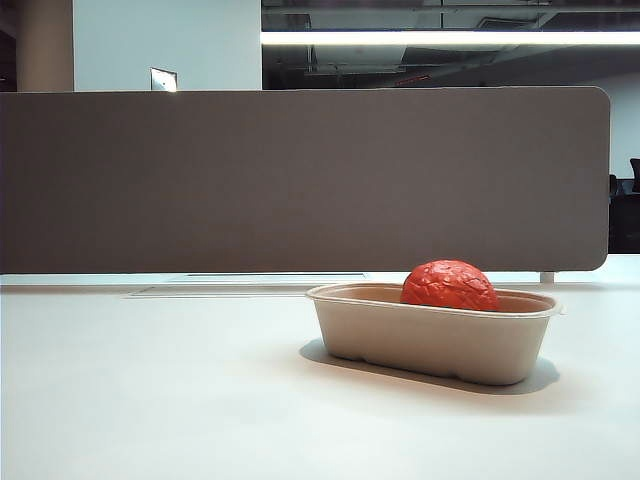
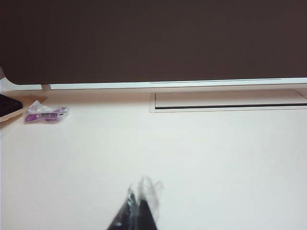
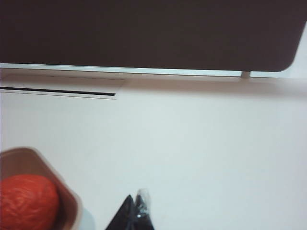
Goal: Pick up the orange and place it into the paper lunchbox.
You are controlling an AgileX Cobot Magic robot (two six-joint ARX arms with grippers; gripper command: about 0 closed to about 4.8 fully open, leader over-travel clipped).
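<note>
The reddish-orange, wrinkled orange point(image 1: 450, 284) lies inside the beige paper lunchbox point(image 1: 430, 345) on the white table, right of centre in the exterior view. No arm shows in that view. In the right wrist view the orange point(image 3: 26, 201) sits in the lunchbox point(image 3: 67, 194) just beside my right gripper point(image 3: 135, 199), whose black fingers are pressed together with nothing between them. My left gripper point(image 2: 139, 191) is shut too, over bare table, far from the box.
A long dark partition panel point(image 1: 300, 180) stands along the table's far edge, with a shallow cable slot point(image 2: 230, 101) in the tabletop before it. A small purple-and-white wrapper point(image 2: 45, 113) and a dark object point(image 2: 8, 106) lie near the left arm's side.
</note>
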